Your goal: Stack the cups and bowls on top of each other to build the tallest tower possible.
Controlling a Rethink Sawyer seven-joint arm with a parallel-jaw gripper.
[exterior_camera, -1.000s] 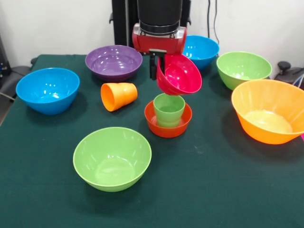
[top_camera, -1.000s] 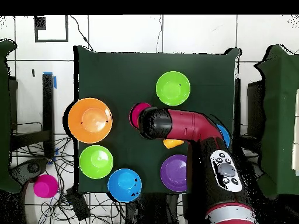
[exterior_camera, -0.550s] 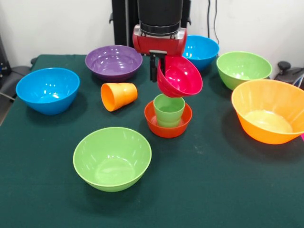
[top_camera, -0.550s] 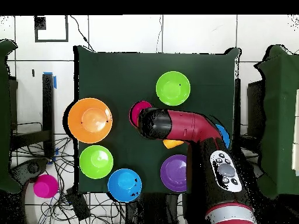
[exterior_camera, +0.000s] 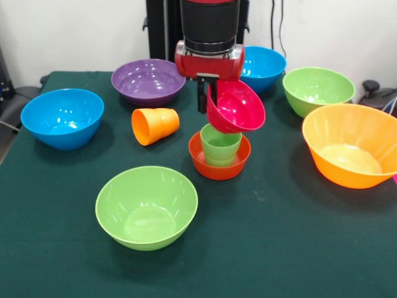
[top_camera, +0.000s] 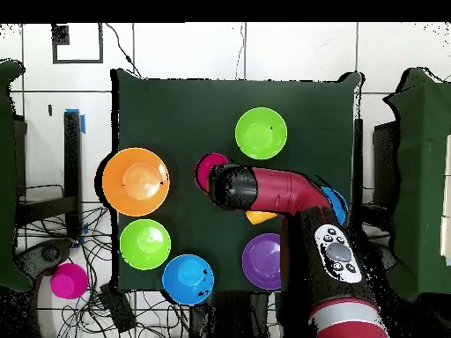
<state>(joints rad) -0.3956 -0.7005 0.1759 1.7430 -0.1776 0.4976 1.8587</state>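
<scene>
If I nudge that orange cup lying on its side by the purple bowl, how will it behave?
The orange cup lies on its side, so it would likely roll, and being tapered, curve rather than run straight. Its glossy plastic looks light and slippery, so a push may skid it toward the purple bowl.

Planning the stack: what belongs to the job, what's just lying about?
Job: magenta bowl in the gripper, green cup, red bowl, orange cup, purple bowl, blue bowls, green bowls, orange bowl.
Lying about: pink thing, cables.
</scene>
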